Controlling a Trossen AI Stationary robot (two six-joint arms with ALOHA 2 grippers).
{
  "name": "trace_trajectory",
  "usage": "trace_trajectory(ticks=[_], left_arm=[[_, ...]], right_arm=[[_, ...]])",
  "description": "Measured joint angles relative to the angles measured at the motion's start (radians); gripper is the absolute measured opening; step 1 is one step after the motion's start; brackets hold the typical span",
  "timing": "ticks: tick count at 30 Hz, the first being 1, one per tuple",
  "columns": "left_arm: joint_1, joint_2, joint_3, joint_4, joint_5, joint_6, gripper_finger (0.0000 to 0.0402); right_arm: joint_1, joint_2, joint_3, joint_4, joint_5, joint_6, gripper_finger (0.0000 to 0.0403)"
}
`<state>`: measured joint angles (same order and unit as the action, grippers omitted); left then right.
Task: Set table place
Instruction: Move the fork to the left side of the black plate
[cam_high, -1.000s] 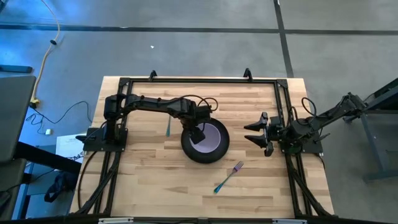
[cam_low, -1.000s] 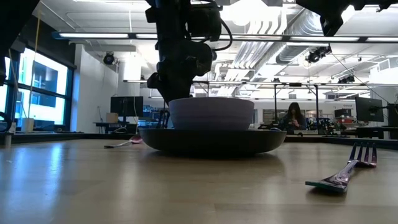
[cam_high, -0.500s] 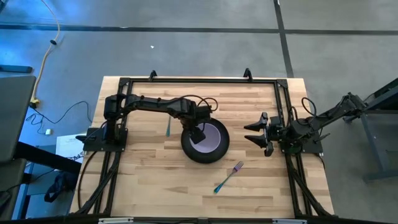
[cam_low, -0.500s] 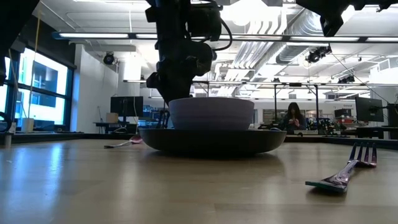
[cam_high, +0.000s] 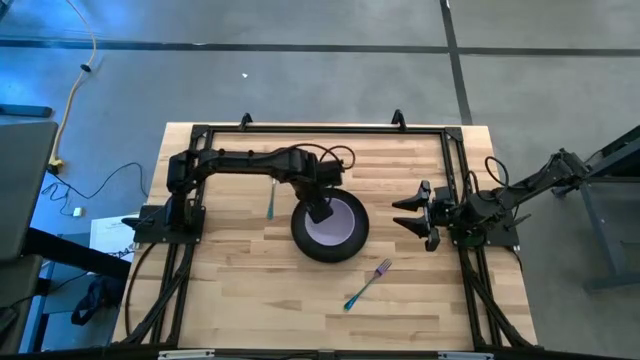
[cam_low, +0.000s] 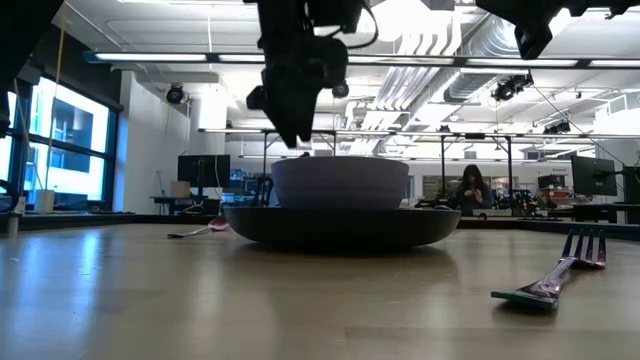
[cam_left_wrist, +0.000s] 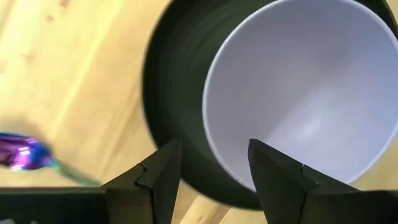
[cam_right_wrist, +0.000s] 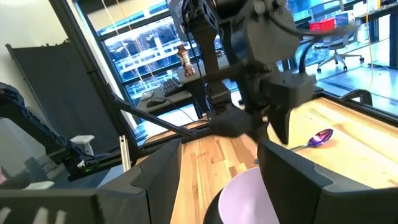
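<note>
The lavender bowl (cam_high: 338, 221) sits inside the dark grey plate (cam_high: 312, 246) at the table's middle, seen level as bowl (cam_low: 340, 181) on plate (cam_low: 340, 226). My left gripper (cam_low: 297, 140) hangs open just above the bowl's left rim, touching nothing; in the left wrist view its gripper (cam_left_wrist: 211, 167) stands over the bowl (cam_left_wrist: 305, 93) and plate (cam_left_wrist: 171, 106). The spoon (cam_high: 271, 201) lies left of the plate, purple head toward the far edge. The teal-handled fork (cam_high: 367, 284) lies near-right of the plate. My right gripper (cam_high: 406, 215) waits open at the table's right.
Black frame rails (cam_high: 320, 130) run along the table's far, left and right sides. Bare wood (cam_high: 260, 300) lies toward the near edge, left of the fork. A person (cam_low: 470, 187) sits far off in the room behind.
My left gripper has risen from the bowl's left rim and drawn slightly toward the far edge. The bowl has stayed put in the plate. Nothing else has moved.
</note>
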<state>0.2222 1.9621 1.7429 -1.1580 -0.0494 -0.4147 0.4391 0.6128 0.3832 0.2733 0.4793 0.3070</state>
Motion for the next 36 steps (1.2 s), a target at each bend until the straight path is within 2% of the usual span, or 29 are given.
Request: trace_trajectory(ticks=[5, 9, 17, 22, 28, 33, 36], left_arm=[[-0.002, -0.017, 0.1, -0.106, -0.044, 0.025, 0.0175], [-0.02, -0.085, 0.145, -0.083, -0.053, 0.026, 0.0175], [-0.12, -0.21, 0.148, 0.016, -0.077, -0.002, 0.0175], [-0.192, -0.211, 0.147, 0.043, -0.101, -0.035, 0.0175], [-0.26, -0.21, 0.113, 0.115, -0.165, -0.087, 0.0175], [-0.292, -0.21, 0.113, 0.12, -0.221, -0.138, 0.0175], [-0.306, -0.21, 0.113, 0.123, -0.262, -0.181, 0.0175]], right_arm=[[0.0, 0.0, 0.0, 0.0, 0.0, 0.035, 0.0204], [0.0, 0.0, 0.0, -0.002, -0.013, 0.068, 0.0204], [0.0, 0.0, 0.0, 0.044, -0.013, 0.069, 0.0204], [0.0, -0.004, 0.001, 0.139, -0.013, 0.027, 0.0204], [0.0, -0.039, 0.001, 0.165, -0.02, 0.079, 0.0204], [0.0, -0.079, 0.001, 0.164, -0.109, 0.103, 0.0204], [0.0, -0.102, 0.001, 0.161, -0.116, 0.142, 0.0204]])
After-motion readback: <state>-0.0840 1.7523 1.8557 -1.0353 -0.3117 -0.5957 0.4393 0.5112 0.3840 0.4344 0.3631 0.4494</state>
